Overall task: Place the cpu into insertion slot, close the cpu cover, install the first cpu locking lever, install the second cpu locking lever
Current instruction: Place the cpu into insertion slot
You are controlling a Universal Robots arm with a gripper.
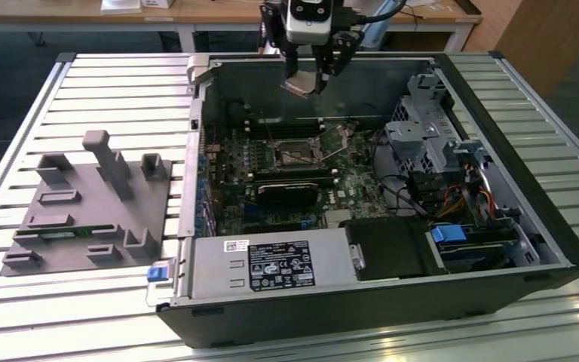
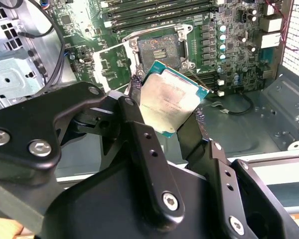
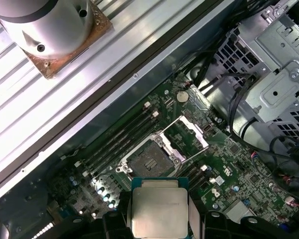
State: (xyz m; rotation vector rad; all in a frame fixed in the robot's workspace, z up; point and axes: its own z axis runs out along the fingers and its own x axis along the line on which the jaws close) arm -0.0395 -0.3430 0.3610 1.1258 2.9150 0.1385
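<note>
My gripper [image 1: 307, 79] is shut on the cpu [image 1: 298, 86], a pale silvery square chip, and holds it tilted in the air above the inside of the open computer case. In the second wrist view the two black fingers [image 2: 134, 89] clamp opposite edges of the cpu [image 2: 169, 102]. The insertion slot [image 1: 295, 154] lies bare on the green motherboard, well below the chip; it also shows as the slot [image 2: 159, 50] and the slot [image 3: 149, 160]. The cpu cover [image 3: 189, 130] stands flipped open beside the socket. The cpu [image 3: 159, 211] hangs short of the slot.
Long black memory slots [image 3: 122, 139] run beside the socket. A metal drive cage [image 1: 421, 128] with cables fills the exterior view's right of the case, and a power supply [image 1: 269, 264] fills the near end. A grey fixture plate [image 1: 88, 204] lies on the slatted table.
</note>
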